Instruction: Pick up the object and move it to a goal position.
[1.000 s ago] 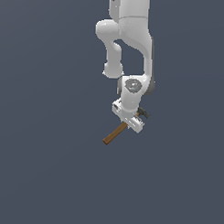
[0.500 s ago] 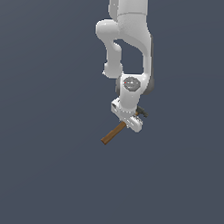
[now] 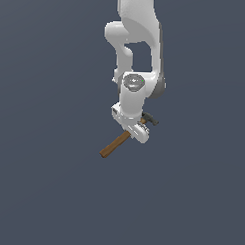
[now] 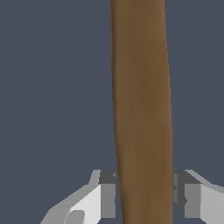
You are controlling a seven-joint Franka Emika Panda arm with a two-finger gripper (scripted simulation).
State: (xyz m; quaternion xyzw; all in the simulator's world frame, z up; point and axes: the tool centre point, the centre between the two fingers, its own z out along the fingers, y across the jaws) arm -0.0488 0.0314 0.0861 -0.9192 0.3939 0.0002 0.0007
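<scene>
Exterior view: white arm [image 3: 134, 55] reaches down from the top of frame, wrist bent over the hammer [image 3: 115, 144]. Brown wooden handle slants down toward the exterior view's left, its free end clear of the arm; dark grey head [image 3: 150, 118] shows just past the wrist on the exterior view's right.

Wrist view: tool [image 4: 144, 194] closed around the handle, one finger pad [image 4: 107, 194] at each side, a thin gap visible by the left one. Handle [image 4: 141, 100] runs from the top to the bottom of the view. Plain dark grey background; cannot tell whether the hammer is touching any surface.
</scene>
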